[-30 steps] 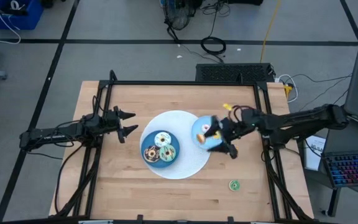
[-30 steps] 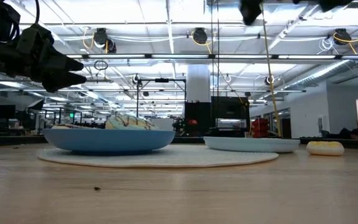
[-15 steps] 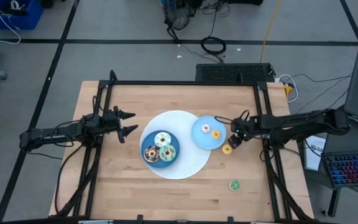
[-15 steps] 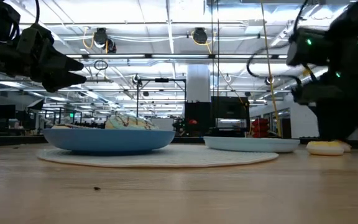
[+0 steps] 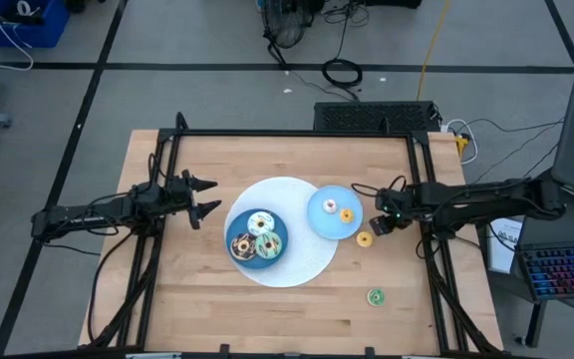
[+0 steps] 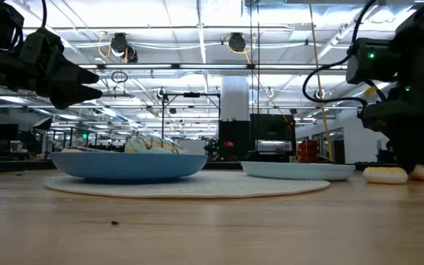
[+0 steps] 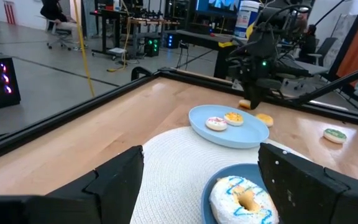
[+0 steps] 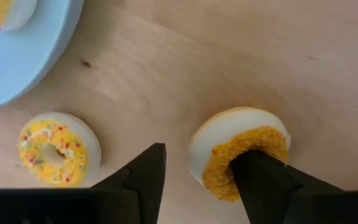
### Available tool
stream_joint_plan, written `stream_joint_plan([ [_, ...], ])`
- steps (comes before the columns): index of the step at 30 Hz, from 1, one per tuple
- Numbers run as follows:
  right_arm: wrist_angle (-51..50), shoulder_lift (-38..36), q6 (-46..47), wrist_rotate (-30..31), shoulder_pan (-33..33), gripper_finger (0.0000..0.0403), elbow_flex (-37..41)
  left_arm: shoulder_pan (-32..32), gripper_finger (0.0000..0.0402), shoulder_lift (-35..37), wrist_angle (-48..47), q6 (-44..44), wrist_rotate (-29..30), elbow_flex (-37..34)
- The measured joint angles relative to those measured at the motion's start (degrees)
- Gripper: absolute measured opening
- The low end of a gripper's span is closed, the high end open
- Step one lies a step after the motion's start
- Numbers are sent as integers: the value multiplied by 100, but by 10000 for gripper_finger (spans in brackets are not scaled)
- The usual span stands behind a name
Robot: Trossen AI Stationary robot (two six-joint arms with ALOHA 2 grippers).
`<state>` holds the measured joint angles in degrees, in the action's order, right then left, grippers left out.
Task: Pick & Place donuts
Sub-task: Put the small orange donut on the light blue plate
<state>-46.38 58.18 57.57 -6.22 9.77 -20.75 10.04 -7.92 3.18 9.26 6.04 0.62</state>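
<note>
Right wrist view: right gripper (image 8: 197,177) fingers apart around tilted orange donut (image 8: 241,149), yellow donut (image 8: 59,149) beside; left gripper (image 5: 207,196) open, idle.

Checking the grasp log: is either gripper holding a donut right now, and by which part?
Right gripper has one finger through the orange donut's hole and the other outside its rim, apparently open around it. Left gripper is open and empty.

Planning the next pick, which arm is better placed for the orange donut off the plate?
Right. Its gripper is down at the orange donut, fingers open around it. The left gripper waits past the plates.
</note>
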Motion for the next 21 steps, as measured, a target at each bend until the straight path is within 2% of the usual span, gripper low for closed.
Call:
stream_joint_plan([
  [4, 81, -1, 59, -62, 25, 155, -46, 0, 310, 0, 2, 5, 0, 0],
  [10, 1376, -176, -118, -642, -276, 147, -118, 0, 310, 0, 0, 2, 0, 0],
  [12, 1438, -254, -207, -704, -350, 148, -193, 0, 310, 0, 0, 2, 0, 0],
  [21, 2058, -213, -119, -550, -471, 160, -183, 0, 310, 0, 3, 0, 0, 0],
])
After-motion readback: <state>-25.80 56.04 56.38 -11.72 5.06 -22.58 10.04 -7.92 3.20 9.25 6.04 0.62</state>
